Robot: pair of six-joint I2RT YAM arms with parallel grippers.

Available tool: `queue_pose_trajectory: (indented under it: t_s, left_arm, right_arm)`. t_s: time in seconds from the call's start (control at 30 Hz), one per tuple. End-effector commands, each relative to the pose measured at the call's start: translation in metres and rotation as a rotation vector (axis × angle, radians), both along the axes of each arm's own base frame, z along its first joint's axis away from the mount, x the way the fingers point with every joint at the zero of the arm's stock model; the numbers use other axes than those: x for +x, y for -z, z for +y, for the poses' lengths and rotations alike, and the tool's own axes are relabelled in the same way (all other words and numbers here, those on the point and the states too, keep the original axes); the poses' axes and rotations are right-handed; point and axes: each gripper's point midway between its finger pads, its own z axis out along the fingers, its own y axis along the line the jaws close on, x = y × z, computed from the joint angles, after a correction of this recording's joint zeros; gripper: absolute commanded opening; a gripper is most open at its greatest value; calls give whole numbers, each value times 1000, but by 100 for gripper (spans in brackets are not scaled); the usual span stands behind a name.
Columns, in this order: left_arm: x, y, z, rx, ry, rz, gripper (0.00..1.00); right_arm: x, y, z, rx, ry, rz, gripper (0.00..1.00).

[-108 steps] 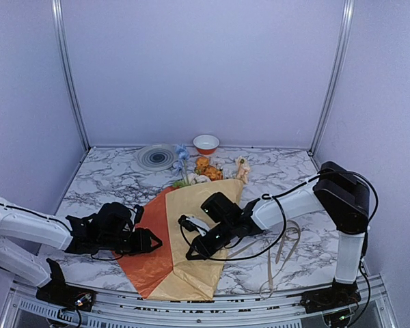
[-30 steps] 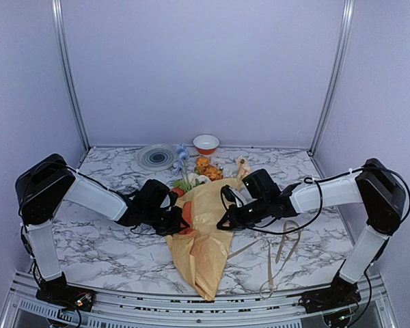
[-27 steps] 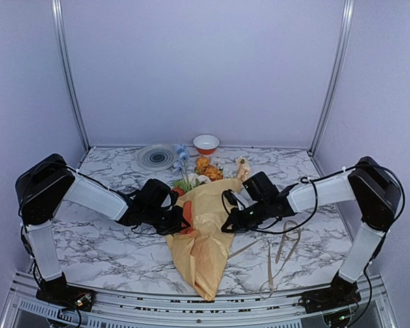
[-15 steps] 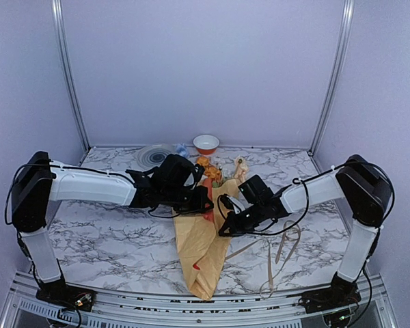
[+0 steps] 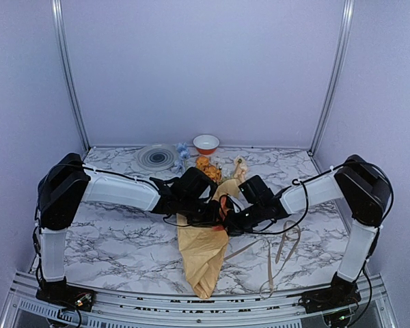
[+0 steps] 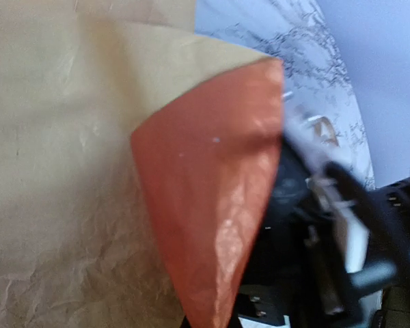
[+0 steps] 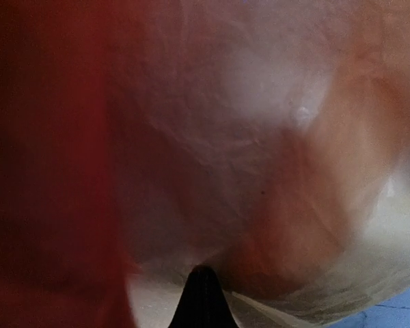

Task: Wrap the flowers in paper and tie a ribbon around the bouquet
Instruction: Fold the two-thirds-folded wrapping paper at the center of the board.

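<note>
The paper (image 5: pixel 203 254) lies folded into a narrow tan-yellow wrap along the middle of the marble table. Orange, cream and blue flowers (image 5: pixel 206 165) stick out at its far end. My left gripper (image 5: pixel 219 213) is shut on the paper's orange flap (image 6: pixel 212 219), which tapers down into the jaws of my left gripper (image 6: pixel 212 324). My right gripper (image 5: pixel 231 223) is shut right beside it, against the wrap. In the right wrist view only the closed black tip of my right gripper (image 7: pixel 202 301) shows, with orange paper (image 7: pixel 260 171) filling the frame. The ribbon (image 5: pixel 284 247) lies loose on the table to the right.
A blue-grey plate (image 5: pixel 156 156) and a small orange-and-white bowl (image 5: pixel 206 143) stand at the back by the wall. Both forearms meet over the wrap. Metal frame posts (image 5: pixel 67 75) stand at the back corners.
My left gripper has carried the paper's left side up and over to the right across the flowers, narrowing the sheet into a wrap. The right gripper has moved to the right and toward the back.
</note>
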Motion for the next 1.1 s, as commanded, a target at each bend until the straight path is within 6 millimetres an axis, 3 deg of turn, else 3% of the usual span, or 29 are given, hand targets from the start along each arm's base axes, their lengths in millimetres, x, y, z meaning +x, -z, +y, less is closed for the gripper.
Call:
queue_pose_trajectory:
  t_s: [0.0, 0.17, 0.33, 0.4, 0.47, 0.5, 0.63, 0.87, 1.0, 1.07]
  left_arm:
    - [-2, 25, 1, 20, -5, 49, 0]
    - [2, 43, 1, 50, -21, 50, 0]
    - [5, 54, 4, 74, -30, 43, 0]
    - [6, 54, 4, 76, -31, 37, 0]
    - [7, 53, 3, 75, -30, 30, 0]
    - [8, 52, 2, 73, -29, 26, 0]
    - [11, 48, 0, 72, -31, 10, 0]
    - [18, 48, 2, 78, -42, -1, 0]
    - [27, 44, 6, 86, -70, -28, 0]
    - [33, 38, 8, 83, -84, -47, 0]
  right_arm:
    - [7, -32, 6, 98, 65, -30, 0]
    - [13, -63, -5, 132, 166, -84, 0]
    - [18, -87, -42, 40, 274, -193, 2]
    - [16, -97, -48, 27, 261, -244, 19]
    - [10, -104, -44, 48, 208, -248, 46]
    - [6, -105, -40, 55, 181, -234, 53]
    - [-8, -94, -29, 23, 105, -178, 64]
    - [-38, -67, -6, -16, -30, -103, 60]
    - [-40, -66, -3, 4, -42, -96, 46]
    - [-37, -63, -5, -14, -27, -104, 29]
